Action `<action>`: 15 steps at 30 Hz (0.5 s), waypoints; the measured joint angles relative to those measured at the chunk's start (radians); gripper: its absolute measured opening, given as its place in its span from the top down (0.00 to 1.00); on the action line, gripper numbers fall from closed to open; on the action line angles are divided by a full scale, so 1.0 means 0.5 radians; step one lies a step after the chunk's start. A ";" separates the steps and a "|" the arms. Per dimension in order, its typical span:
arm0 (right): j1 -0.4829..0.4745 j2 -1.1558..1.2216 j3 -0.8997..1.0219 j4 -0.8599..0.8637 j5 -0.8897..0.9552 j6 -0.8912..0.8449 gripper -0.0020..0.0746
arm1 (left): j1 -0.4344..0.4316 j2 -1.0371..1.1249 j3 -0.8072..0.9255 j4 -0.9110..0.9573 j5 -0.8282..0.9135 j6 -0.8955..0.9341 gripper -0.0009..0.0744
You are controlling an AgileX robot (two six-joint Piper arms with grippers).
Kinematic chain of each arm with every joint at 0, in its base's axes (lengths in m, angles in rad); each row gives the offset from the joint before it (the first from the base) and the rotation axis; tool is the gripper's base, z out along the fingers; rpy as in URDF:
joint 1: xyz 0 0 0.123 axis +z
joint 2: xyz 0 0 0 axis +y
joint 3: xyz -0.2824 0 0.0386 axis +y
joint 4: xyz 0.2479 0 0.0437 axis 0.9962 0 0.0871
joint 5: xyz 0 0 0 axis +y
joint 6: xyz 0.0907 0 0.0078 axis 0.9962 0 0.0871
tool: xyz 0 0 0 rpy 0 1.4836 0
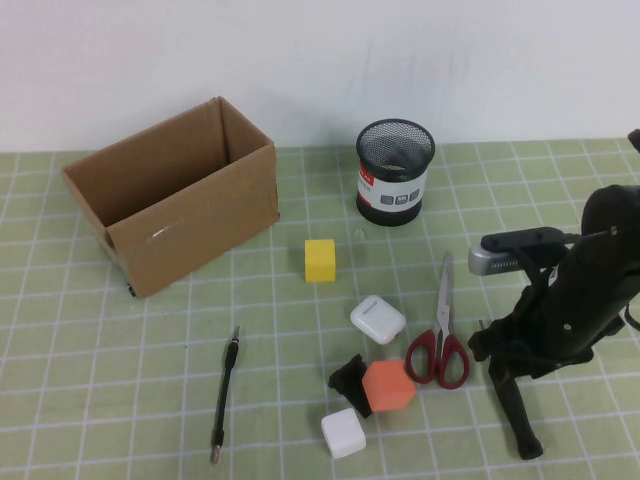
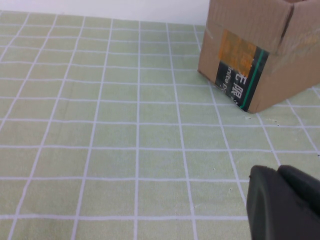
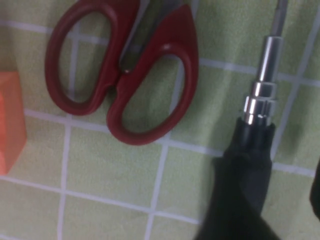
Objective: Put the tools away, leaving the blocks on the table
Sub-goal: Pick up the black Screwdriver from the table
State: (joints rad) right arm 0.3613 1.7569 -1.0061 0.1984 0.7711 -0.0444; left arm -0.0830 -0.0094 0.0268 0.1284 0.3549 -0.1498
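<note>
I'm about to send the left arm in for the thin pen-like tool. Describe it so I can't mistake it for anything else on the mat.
Start at the open cardboard box at the mat's far left. The thin black tool lies on bare mat nearer the robot than the box, alone, left of the block cluster. It is the only long, slim black stick with metal tips; the red-handled scissors lie further right.
</note>
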 joint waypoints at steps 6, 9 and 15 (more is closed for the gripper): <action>0.000 0.038 0.000 0.000 -0.043 0.003 0.58 | 0.000 0.000 0.000 0.000 0.000 0.000 1.00; 0.000 0.062 -0.005 0.000 -0.076 0.003 0.58 | 0.000 0.000 0.000 0.000 0.000 0.000 1.00; 0.000 0.131 -0.019 0.023 -0.098 0.003 0.58 | 0.000 0.000 0.000 0.000 0.000 0.000 1.00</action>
State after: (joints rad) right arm 0.3613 1.8223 -1.0156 0.2099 0.7221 -0.0430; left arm -0.0830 -0.0094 0.0268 0.1284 0.3549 -0.1498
